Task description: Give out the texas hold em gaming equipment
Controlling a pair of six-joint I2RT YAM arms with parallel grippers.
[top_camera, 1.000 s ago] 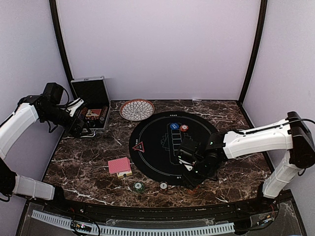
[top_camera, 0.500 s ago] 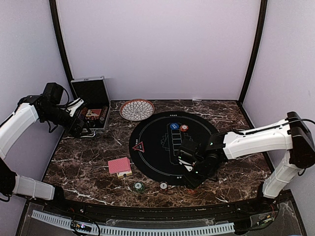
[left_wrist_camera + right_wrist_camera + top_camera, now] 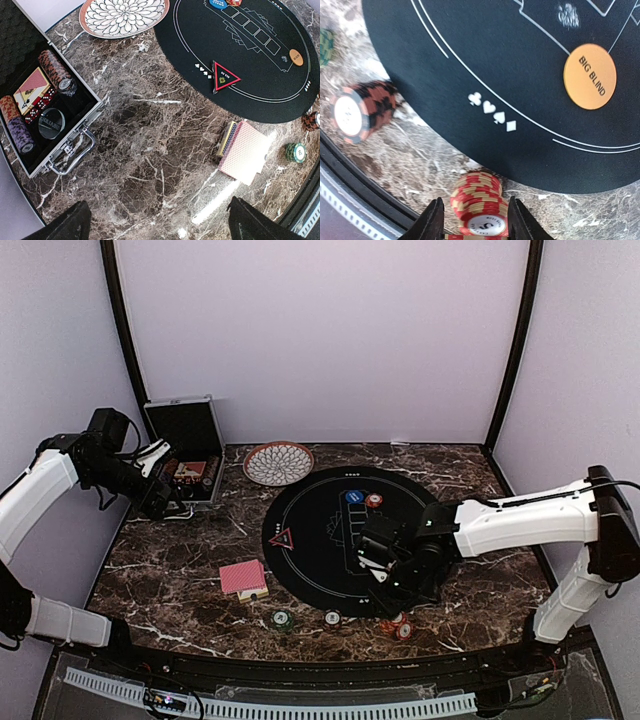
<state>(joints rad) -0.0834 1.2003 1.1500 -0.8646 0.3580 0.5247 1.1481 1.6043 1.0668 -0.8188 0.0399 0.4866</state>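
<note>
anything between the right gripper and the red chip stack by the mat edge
Yes, the red chips it holds. The red chip stack sits below the right gripper's fingers on the table, just off the black mat.

Left arm (image 3: 40, 490): white shells, black joints, thin black cable; left of the round black mat (image 3: 320, 560).
Right arm (image 3: 520, 525): white links, black elbow housing; right of the mat.
Left gripper (image 3: 162, 225): black, tapered fingers.
Right gripper (image 3: 476, 220): black fingers.

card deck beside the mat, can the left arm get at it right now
Probably yes: only bare marble lies between the open left fingers and the card deck, and nothing rests on top of it.
</note>
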